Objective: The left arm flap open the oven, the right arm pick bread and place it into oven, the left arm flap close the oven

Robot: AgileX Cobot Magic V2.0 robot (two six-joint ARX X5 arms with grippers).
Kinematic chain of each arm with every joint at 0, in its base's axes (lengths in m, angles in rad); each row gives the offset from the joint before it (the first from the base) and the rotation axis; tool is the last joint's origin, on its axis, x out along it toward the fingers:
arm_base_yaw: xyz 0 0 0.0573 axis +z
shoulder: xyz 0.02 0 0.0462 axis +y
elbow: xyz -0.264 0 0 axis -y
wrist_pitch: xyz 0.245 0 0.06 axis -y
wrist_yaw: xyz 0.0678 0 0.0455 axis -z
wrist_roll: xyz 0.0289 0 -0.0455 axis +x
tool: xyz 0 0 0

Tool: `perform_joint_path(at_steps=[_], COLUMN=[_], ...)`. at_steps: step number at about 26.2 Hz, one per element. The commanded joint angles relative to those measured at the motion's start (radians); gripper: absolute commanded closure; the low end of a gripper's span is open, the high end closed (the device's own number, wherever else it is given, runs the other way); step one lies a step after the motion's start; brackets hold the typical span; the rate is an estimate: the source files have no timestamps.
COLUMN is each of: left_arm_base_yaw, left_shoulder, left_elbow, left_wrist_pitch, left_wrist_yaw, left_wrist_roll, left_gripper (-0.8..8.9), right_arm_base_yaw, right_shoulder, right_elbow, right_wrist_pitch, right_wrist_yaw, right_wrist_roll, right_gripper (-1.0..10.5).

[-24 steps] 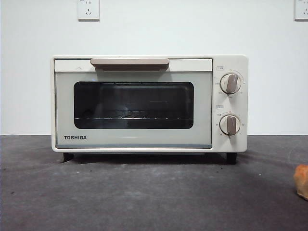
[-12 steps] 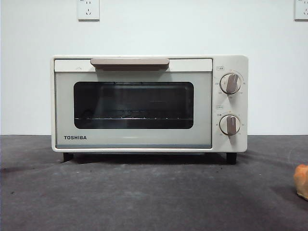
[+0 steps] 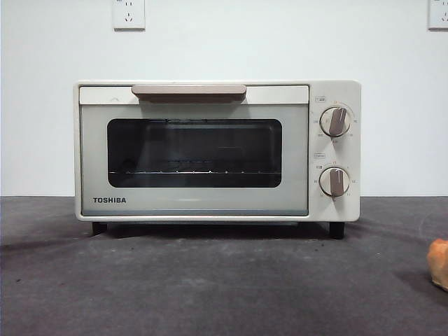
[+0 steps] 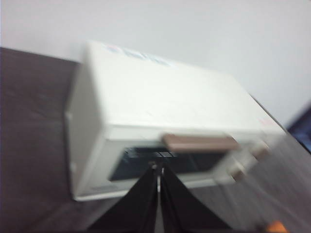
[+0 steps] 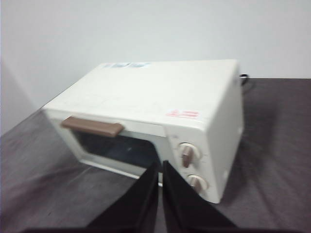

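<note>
The cream-white TOSHIBA oven [image 3: 217, 150] stands in the middle of the dark table, door shut, beige handle [image 3: 188, 91] along the top. It also shows in the left wrist view [image 4: 160, 116] and the right wrist view [image 5: 155, 111]. The orange-tan bread [image 3: 439, 262] lies at the right edge of the front view, half cut off; a sliver shows in the left wrist view [image 4: 277, 226]. My left gripper [image 4: 159, 170] is shut and empty, above and in front of the oven door. My right gripper [image 5: 160, 167] is shut and empty, in front of the oven's knob side. Neither arm shows in the front view.
Two round knobs [image 3: 335, 121] sit on the oven's right panel. A white wall with two sockets [image 3: 129, 13] stands behind. The dark table [image 3: 210, 287] stretches in front of the oven.
Nothing among the things in the front view has moved; the oven and the bread stay where they were.
</note>
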Motion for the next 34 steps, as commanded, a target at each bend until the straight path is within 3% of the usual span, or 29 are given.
perform_joint_path(at_steps=[1,6,13,16,20,23,26,34], left_arm_base_yaw=[-0.02,-0.054,-0.077,-0.077,-0.077,-0.077,-0.077,-0.077], left_shoulder=[0.046,0.085,0.084,0.084,0.084,0.084,0.084,0.084], left_elbow=[0.055,0.106,0.113,0.113,0.113,0.113,0.113,0.113], left_wrist_pitch=[-0.024,-0.039,-0.034,-0.02,-0.006,-0.006,-0.007,-0.009], left_wrist_yaw=[0.075,0.171,0.182,0.182,0.182,0.182,0.182,0.182], left_wrist_roll=[0.099,0.156,0.227,0.227,0.226,0.226,0.219,0.215], left_gripper=[8.01,8.01,7.7,6.8,4.49,3.51,2.64,2.5], right_arm_base_yaw=[0.003,0.02,0.03,0.03,0.03,0.03,0.03,0.03], right_shoulder=[0.031,0.051,0.051,0.051,0.051,0.051,0.051,0.054], right_elbow=[0.048,0.075,0.075,0.075,0.075,0.075,0.075,0.075], right_wrist_pitch=[-0.027,-0.058,-0.061,-0.062,-0.063,-0.063,-0.063,-0.119], right_wrist_yaw=[-0.053,-0.093,-0.104,-0.103,-0.103,-0.103,-0.104,-0.103], right_wrist_roll=[-0.079,-0.107,-0.129,-0.126,-0.089,-0.048,-0.025,-0.009], right_gripper=[9.4,9.4,9.3,8.9,6.7,5.0,4.3,4.3])
